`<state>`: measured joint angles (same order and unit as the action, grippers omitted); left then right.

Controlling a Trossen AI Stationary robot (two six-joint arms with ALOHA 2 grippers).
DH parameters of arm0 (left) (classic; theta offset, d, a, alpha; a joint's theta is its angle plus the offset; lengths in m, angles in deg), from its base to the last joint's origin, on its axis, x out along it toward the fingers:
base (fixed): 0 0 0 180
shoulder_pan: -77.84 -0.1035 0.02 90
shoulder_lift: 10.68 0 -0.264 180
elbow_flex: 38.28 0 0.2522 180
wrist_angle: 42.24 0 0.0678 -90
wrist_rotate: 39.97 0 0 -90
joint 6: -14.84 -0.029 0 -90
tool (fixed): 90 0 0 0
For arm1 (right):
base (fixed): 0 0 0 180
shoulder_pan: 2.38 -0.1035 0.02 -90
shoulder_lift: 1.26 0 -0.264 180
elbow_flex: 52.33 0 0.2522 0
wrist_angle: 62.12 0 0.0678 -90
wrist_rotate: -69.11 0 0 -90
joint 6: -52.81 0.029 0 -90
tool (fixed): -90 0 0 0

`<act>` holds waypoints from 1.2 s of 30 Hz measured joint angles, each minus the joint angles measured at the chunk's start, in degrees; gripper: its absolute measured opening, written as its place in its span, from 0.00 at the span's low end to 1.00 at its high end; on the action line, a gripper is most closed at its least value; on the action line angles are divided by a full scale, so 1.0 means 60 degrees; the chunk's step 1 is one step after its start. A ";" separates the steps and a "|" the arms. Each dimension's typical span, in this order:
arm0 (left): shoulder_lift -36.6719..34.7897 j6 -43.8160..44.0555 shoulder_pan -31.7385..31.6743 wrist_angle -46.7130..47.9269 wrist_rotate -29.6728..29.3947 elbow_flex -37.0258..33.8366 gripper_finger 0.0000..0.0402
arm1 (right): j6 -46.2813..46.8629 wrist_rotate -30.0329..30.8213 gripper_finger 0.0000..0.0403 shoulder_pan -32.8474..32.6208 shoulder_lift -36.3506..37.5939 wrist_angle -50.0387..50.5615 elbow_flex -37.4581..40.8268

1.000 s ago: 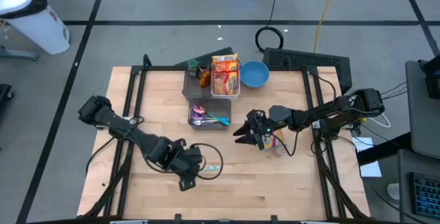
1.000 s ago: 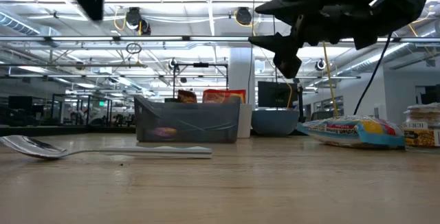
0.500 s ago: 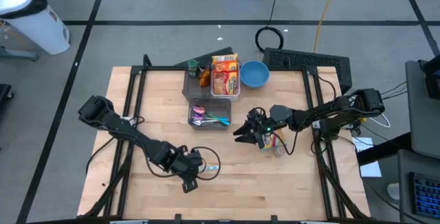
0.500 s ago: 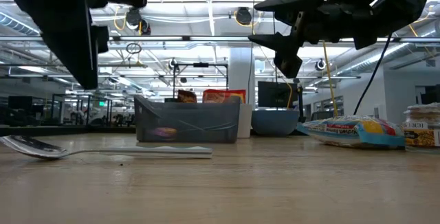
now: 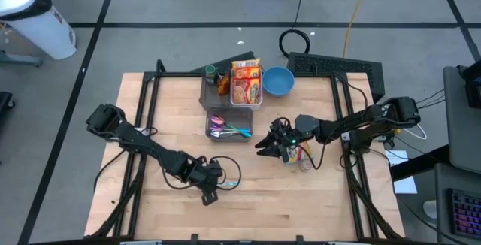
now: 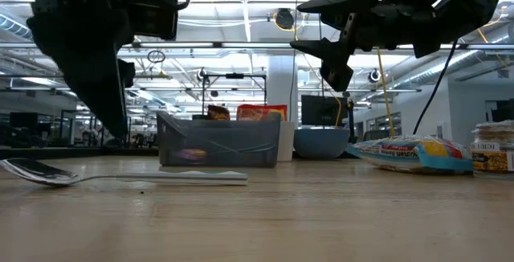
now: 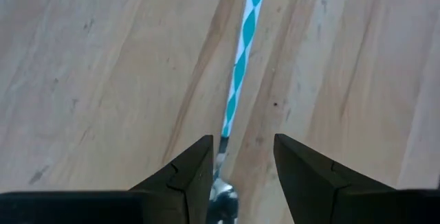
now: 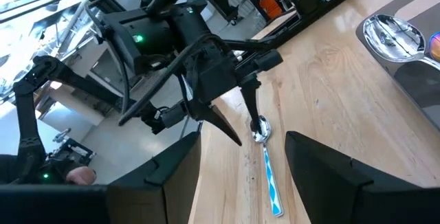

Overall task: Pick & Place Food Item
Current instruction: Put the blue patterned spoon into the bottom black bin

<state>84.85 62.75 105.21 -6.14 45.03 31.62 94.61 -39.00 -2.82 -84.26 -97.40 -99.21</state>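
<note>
Teal-and-white diamond pattern marks the handle of the spoon point(image 7: 237, 66) lying flat on the wooden table point(image 5: 316, 192) near its front edge, with the shiny metal bowl of the spoon pointing toward the left arm. The left gripper point(image 7: 240, 162) hangs low over the neck of the spoon, its two dark fingers parted and standing one on each side of the neck, where the patterned handle meets the metal; nothing is gripped yet.

Judging by its looks, the spoon is light, stiff and thin, and it lies nearly flush with the wood, so there is little edge to catch. The polished bowl would likely slip between the pads; the narrow neck or the flat handle just beyond it seems the better place to pinch, taken across its width.

The right gripper point(image 5: 262, 146) hovers above the table beside a colourful food packet point(image 6: 414, 153), its fingers spread apart and empty. Well behind the spoon stand a grey tray point(image 5: 228, 134) with utensils, a bin of food packages point(image 5: 246, 84) and a blue bowl point(image 5: 278, 81).
</note>
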 joint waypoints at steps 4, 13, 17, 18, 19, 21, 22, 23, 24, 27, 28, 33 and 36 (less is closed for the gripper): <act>0.0000 -0.0034 0.0004 -0.0005 0.0071 -0.0203 0.40 | 0.0000 0.0000 0.51 0.0004 0.0000 0.0000 0.0000; 0.0125 -0.0286 0.0004 -0.0618 0.0073 -0.0287 0.40 | -0.0087 0.0004 0.51 0.0015 -0.0004 0.0000 0.0000; 0.0480 -0.0117 0.0004 -0.0848 0.0169 -0.0287 0.40 | -0.0092 0.0003 0.51 0.0080 -0.0004 0.0007 -0.0004; 0.0550 -0.0032 0.0004 -0.0839 0.0179 -0.0287 0.40 | -0.0085 0.0003 0.51 0.0086 -0.0004 0.0007 -0.0004; 0.0608 0.0031 0.0004 -0.0845 0.0189 -0.0287 0.40 | -0.0086 0.0007 0.51 0.0091 -0.0004 0.0007 -0.0004; 0.0711 0.0073 0.0004 -0.0992 0.0265 -0.0285 0.40 | -0.0082 0.0002 0.51 0.0087 -0.0004 0.0007 -0.0004; 0.0781 0.0059 0.0004 -0.1022 0.0308 -0.0284 0.40 | -0.0080 0.0000 0.51 0.0087 -0.0004 0.0007 -0.0004; 0.0846 0.0052 0.0004 -0.1017 0.0329 -0.0284 0.40 | -0.0081 0.0000 0.51 0.0084 -0.0004 0.0029 -0.0004; 0.0918 0.0054 0.0004 -0.1000 0.0337 -0.0284 0.40 | -0.0080 0.0000 0.51 0.0084 -0.0004 0.0060 -0.0004; 0.1094 0.0044 0.0004 -0.1035 0.0452 -0.0277 0.40 | -0.0076 -0.0003 0.51 0.0084 -0.0011 0.0076 -0.0004; 0.1133 0.0058 0.0004 -0.1040 0.0491 -0.0260 0.40 | -0.0071 -0.0017 0.51 0.0084 -0.0011 0.0070 -0.0004; 0.1185 0.0122 0.0004 -0.1031 0.0484 -0.0255 0.40 | 0.0078 -0.0022 0.51 0.0084 -0.0011 0.0079 -0.0004; 0.1191 0.0070 0.0004 -0.0997 0.0459 -0.0255 0.38 | 0.0085 -0.0022 0.51 0.0084 -0.0011 0.0080 -0.0004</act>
<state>91.99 63.17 105.24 -12.12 47.79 30.09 95.13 -39.13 -2.32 -84.33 -96.92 -99.24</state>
